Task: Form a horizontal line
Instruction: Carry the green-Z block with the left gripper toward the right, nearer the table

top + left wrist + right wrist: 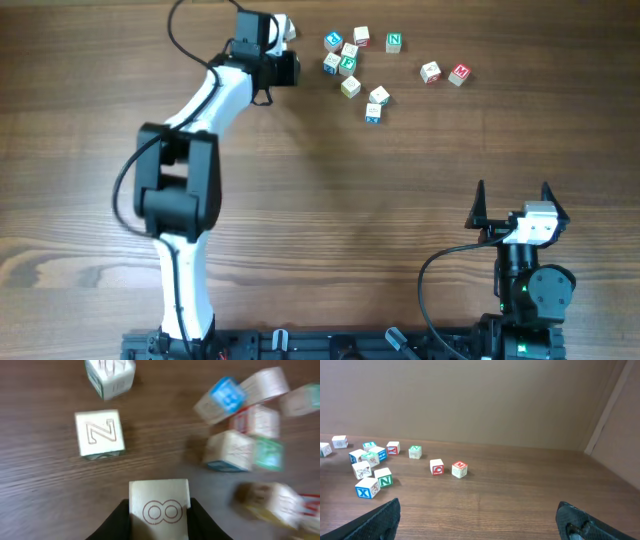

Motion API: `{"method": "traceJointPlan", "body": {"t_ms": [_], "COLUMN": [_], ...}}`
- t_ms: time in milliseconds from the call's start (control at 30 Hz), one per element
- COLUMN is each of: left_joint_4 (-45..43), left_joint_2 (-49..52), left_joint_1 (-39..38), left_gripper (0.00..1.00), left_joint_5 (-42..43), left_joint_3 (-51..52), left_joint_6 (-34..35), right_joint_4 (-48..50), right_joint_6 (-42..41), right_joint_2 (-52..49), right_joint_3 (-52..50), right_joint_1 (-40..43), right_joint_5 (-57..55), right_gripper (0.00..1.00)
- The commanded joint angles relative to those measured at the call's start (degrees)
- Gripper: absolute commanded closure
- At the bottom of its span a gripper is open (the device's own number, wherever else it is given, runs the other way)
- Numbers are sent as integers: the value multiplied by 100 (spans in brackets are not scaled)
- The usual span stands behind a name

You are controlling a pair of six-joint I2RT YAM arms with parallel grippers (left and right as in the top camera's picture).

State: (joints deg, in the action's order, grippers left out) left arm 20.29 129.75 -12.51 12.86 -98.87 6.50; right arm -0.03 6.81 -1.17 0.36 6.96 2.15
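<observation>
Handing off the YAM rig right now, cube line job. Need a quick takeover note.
Left gripper: shut on one cube with a figure-eight face, at the far side of the table, just left of the pile.
Right gripper: open, holding nothing, near its base.
Other letter cubes: scattered loosely, no row of three anywhere.
Done: one cube gripped.
Left: place it and set cubes edge to edge in a horizontal row.

Thirteen letter cubes (437,466) are counted in the right wrist view; fewer are made out overhead. Two tools are counted: left tool (160,512), right tool (512,190). One desk (320,220).
</observation>
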Motion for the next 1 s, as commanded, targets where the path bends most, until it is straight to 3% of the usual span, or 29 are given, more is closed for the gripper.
{"method": "traceJointPlan", "body": {"t_ms": [0,167,367,600,767,967], "left_joint_4": [490,1556,2632,2345,1954,2006], "left_joint_2": [-1272,-2387,-2531,-1952,-1228,-872], "left_joint_1": [-92,-457,-1609,-2474,-2763,-3213], "left_gripper": [74,73,73,73,74,76], "left_joint_5": [-55,-57,-76,-76,13,13], "left_joint_3": [-26,-26,-17,149,149,149], "left_joint_6": [-11,-341,-798,-776,-503,931], "right_joint_4": [13,13,13,13,13,13], "right_joint_6": [68,66,68,68,66,68], "right_joint_2": [26,26,26,26,26,26], "right_joint_3": [-7,-7,-7,-7,-7,-7], "right_joint_1": [35,35,35,35,35,35], "right_joint_5": [87,87,87,87,90,87], "right_gripper": [0,0,0,1,0,0]}}
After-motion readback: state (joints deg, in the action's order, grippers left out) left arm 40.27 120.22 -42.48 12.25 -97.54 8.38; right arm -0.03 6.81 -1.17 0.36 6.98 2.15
